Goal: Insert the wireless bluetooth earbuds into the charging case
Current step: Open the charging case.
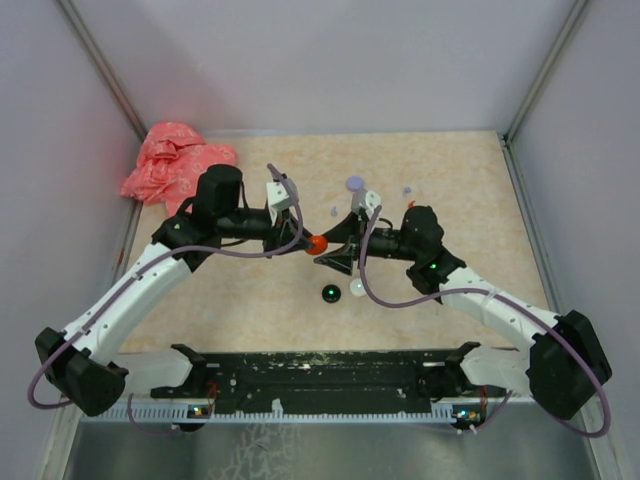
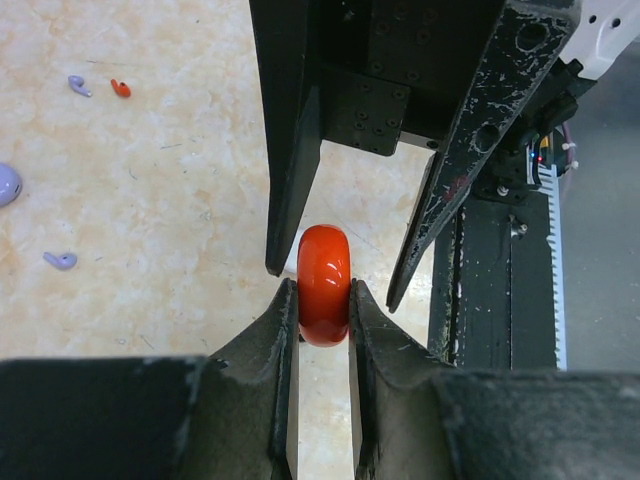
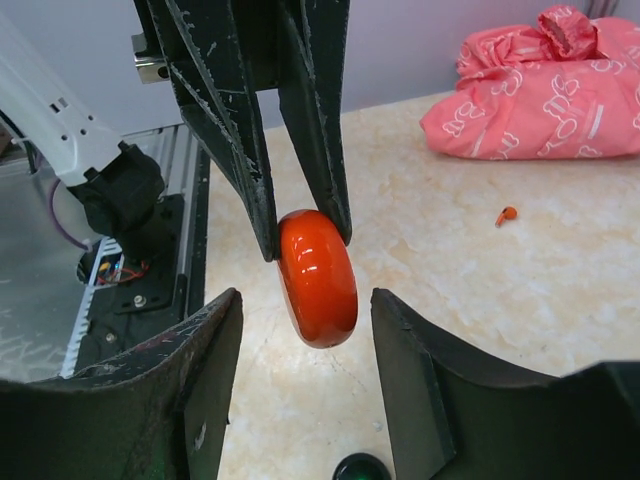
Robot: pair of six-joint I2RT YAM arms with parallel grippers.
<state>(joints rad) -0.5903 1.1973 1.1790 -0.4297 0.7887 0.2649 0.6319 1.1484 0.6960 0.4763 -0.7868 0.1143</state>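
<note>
Above table (image 1: 480,200), left claw (image 2: 322,290) clamped on orange-red case (image 3: 318,278) — right claw (image 3: 306,300) open, flanking it

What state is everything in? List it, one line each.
Orange-red round plastic charging case: looks closed, clamped on edge.
Left gripper: shut on the case.
Right gripper: open, jaws either side of the case.
Orange-red stemmed plastic earbud: loose on the table.
Black round case: flat on the table.
Pink plastic bag: crumpled.

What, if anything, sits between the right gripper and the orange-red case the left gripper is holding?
Nothing visible. The right gripper is open, one finger either side of the orange-red case, with clear gaps. Only the left gripper, pinching it, touches it.
</note>
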